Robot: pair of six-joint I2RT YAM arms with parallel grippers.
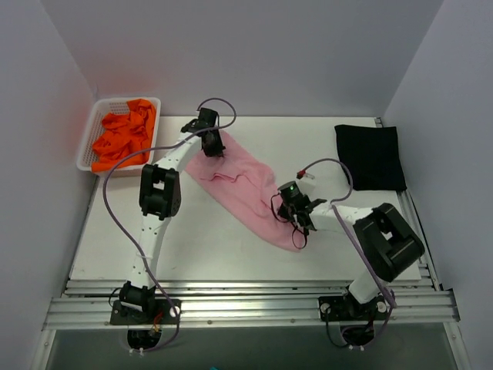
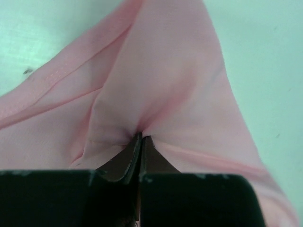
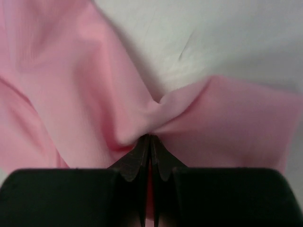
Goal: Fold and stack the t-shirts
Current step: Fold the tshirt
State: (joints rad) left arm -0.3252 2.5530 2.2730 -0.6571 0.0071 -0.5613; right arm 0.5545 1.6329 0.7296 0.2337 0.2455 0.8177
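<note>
- Pink, pale and plain: the light pink t-shirt (image 1: 243, 189) is soft, thin cloth. It lies unfolded as a long rumpled band across the middle of the tabletop (image 1: 208, 247). In the top view the band runs diagonally from upper left of centre to lower right of centre, with creases and a raised ridge along its length.
- Left gripper (image 2: 141, 138): the jaws are pressed together on a pinch of the pink cloth at the band's upper left end. In the left wrist view the fabric gathers to a peak at the tips, and a stitched hem crosses the left of the frame.
- Right gripper (image 3: 150, 138): the jaws are closed tight on a fold of the same shirt at its lower right end. In the right wrist view the cloth fans out to both sides of the tips.
- Black t-shirt (image 1: 370, 156): folded into a neat rectangle, it lies flat on the tabletop at the upper right, well apart from the pink one.
- Orange t-shirts (image 1: 123, 139): these are bright and heaped loose inside the white lattice basket (image 1: 108, 105) at the upper left of the frame. Their number cannot be told.
</note>
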